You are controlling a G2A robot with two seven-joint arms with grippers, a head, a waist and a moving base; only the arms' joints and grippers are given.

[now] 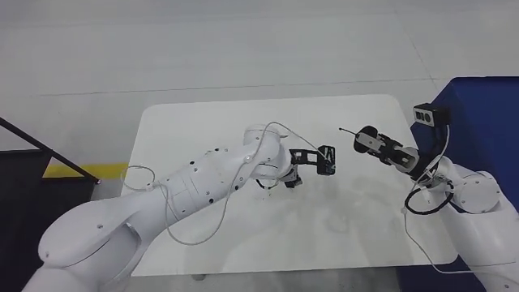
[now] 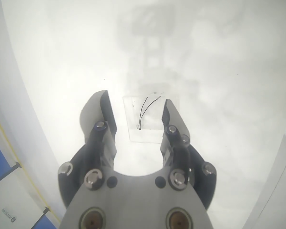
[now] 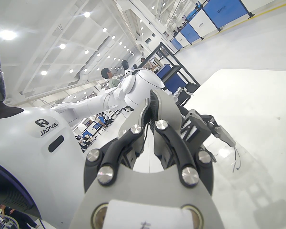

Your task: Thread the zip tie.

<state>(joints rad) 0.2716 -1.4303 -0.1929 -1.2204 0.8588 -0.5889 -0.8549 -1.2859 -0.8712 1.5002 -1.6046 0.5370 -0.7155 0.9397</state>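
Right of centre in the top view, the right gripper (image 1: pixel 359 137) is pressed together on a thin black zip tie (image 1: pixel 349 133) that juts from its tips. At mid-frame the left gripper (image 2: pixel 136 106) hangs spread wide, with nothing between its fingers, above two spare ties (image 2: pixel 146 108) lying on a clear tray (image 2: pixel 133 132).

Rounded white arms (image 1: pixel 203 182) carry grey hands (image 2: pixel 135 96) with silver screws (image 2: pixel 92 178).

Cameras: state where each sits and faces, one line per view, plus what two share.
Top view: above the arms, facing down at the table; shows left pincer and right pincer.
Left wrist view: on that wrist, facing down past its open pincer at spare zip ties.
Right wrist view: on that wrist, facing sideways toward the left arm; pincer shut on a zip tie.
Both wrist views share the spare zip ties.
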